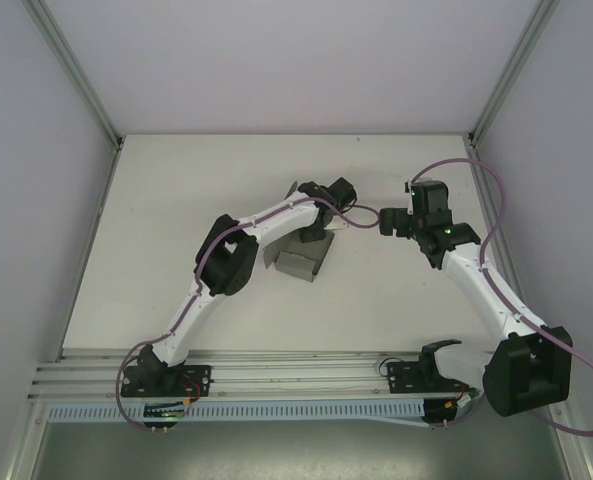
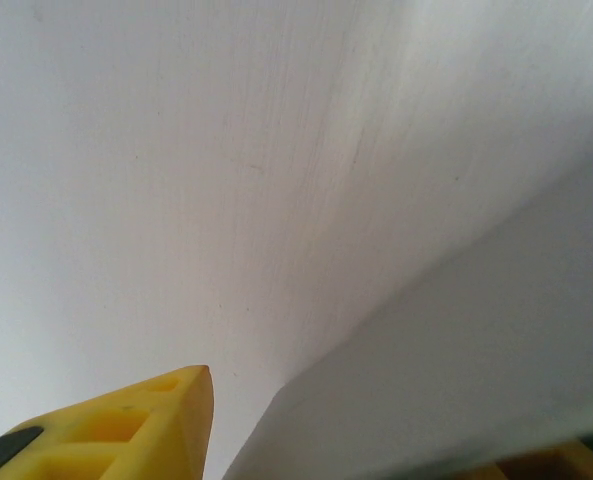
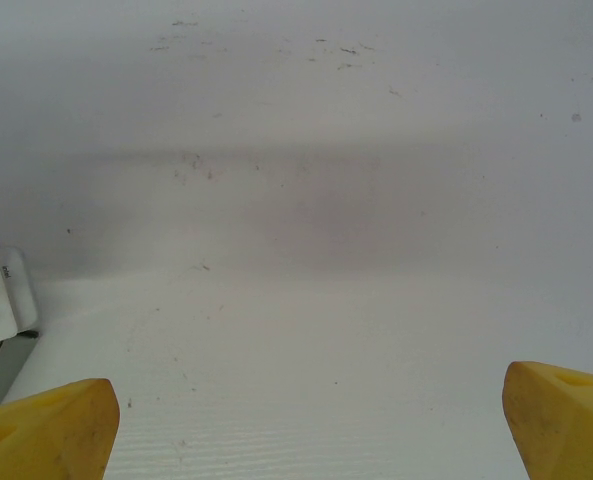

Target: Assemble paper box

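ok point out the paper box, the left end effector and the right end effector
paper box [image 1: 298, 266]: top external view, on its grey front face.
left end effector [image 1: 316, 224]: top external view, at its dark tip over the box.
right end effector [image 3: 309, 395]: right wrist view, midway between its yellow fingertips.

The paper box [image 1: 298, 265] is thin grey card, matt. The table [image 1: 176, 250] looks white, matt and faintly scuffed. The rails [image 1: 296, 372] along its near edge are pale metal.
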Robot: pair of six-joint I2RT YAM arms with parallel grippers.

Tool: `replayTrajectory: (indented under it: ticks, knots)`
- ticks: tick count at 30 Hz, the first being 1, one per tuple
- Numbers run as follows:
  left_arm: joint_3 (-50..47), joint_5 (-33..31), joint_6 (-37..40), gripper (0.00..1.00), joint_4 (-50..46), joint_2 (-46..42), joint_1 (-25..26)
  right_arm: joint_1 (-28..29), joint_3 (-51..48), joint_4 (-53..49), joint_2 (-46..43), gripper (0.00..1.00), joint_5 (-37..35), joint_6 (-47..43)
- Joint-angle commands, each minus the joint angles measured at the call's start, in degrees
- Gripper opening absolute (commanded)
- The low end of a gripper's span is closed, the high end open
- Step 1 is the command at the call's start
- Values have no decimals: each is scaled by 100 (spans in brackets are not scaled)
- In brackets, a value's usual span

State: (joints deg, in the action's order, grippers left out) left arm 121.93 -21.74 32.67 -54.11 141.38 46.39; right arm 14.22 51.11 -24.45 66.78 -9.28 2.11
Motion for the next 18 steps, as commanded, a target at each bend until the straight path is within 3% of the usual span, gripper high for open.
replayTrajectory:
  ticks: [1, 6, 14, 18]
  knots:
    - [33, 495, 236, 49, -1, -84, -29, -30, 57, -12, -73, 99, 78, 29]
    - [24, 732, 270, 52, 120, -264, -37, -42, 70, 52, 30, 99, 207, 3]
    - [14, 1101, -78, 70, 770, -1224, -169, -53, 185, 173, 58, 99, 672, -99]
    - [-343, 990, -184, 84, 1106, -1674, -200, -55, 116, 175, -128, 99, 709, -206]
